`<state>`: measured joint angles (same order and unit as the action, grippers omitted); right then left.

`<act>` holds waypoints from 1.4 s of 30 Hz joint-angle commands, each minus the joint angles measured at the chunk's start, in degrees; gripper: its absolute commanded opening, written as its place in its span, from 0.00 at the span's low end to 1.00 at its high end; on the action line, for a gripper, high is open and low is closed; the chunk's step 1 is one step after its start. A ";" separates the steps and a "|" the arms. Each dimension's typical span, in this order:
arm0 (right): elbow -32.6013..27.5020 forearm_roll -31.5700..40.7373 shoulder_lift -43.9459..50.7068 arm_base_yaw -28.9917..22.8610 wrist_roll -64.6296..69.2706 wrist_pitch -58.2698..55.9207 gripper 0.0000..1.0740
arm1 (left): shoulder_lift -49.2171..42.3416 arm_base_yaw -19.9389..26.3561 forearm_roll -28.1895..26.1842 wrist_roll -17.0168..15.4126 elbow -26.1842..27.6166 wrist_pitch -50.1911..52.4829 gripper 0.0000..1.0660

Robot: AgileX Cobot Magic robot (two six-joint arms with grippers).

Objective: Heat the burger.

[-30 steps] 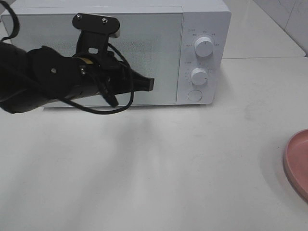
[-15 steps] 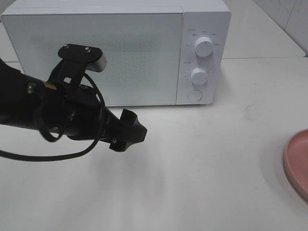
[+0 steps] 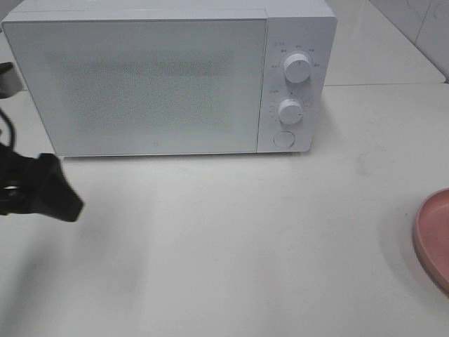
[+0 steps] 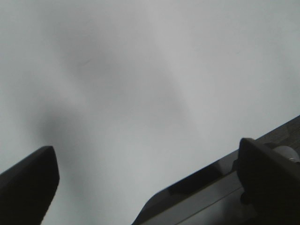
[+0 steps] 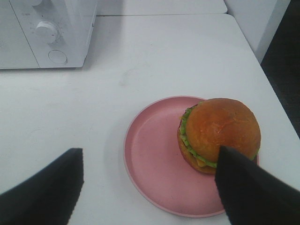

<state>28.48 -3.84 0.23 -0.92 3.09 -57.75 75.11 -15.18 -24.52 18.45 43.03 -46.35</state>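
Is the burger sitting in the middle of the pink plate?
No, in the right wrist view the burger sits off-centre against one rim of the pink plate, leaving most of the plate bare.

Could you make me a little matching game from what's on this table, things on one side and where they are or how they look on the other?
Things:
1. burger
2. plate
3. microwave door
4. left gripper

Descriptions:
A. shut
B. pink, round
C. jaws apart, holding nothing
D. sitting off-centre on the plate

Pairs: 1-D, 2-B, 3-A, 4-C
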 commanded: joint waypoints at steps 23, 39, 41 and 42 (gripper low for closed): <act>0.00 0.11 1.55 0.17 -0.74 0.63 0.70 | -49.45 17.59 13.52 -8.48 -6.70 -14.78 0.91; 0.00 0.11 1.55 0.17 -0.74 0.63 0.70 | -69.56 17.59 15.53 -10.08 -13.29 -15.18 0.91; 0.00 0.11 1.55 0.17 -0.74 0.63 0.70 | -72.19 17.59 15.47 -10.08 -13.29 -15.18 0.91; 0.00 0.11 1.55 0.17 -0.74 0.63 0.70 | -72.19 17.59 15.47 -10.08 -13.29 -15.18 0.91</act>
<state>28.48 -3.84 0.23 -0.92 3.09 -57.75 3.55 2.41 -9.05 8.88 29.97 -61.94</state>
